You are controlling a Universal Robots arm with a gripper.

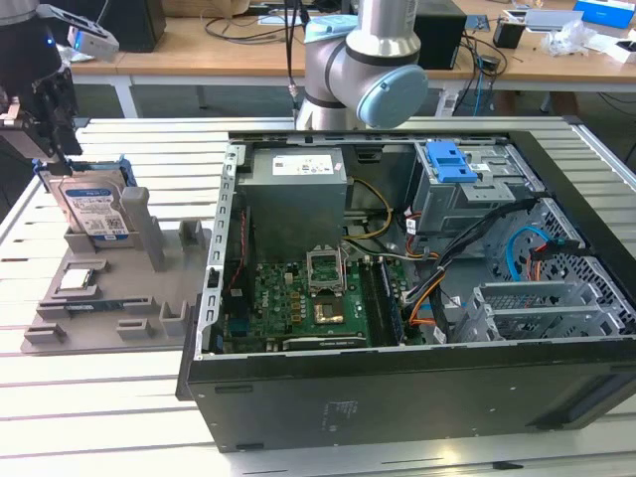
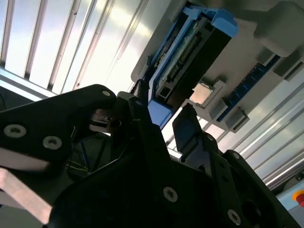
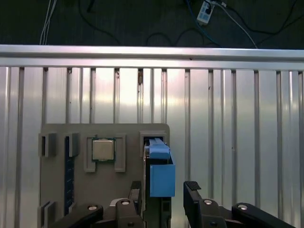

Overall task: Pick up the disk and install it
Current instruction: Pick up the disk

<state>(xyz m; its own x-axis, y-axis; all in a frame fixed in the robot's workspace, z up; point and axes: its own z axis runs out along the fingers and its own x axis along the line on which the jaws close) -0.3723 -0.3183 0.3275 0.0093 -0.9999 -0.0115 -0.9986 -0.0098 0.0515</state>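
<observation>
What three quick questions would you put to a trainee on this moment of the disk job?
1. Multiple choice: where is the disk? A) standing on edge in the grey tray; B) in the case; C) flat on the table.
2. True or false: the end effector straddles the disk with its jaws open.
3. Short answer: what small square part lies flat in the tray beside the disk?

Key: 1 A. 2 True: in both wrist views a finger stands on each side of the disk's blue bracket. 3 The chip.
</observation>
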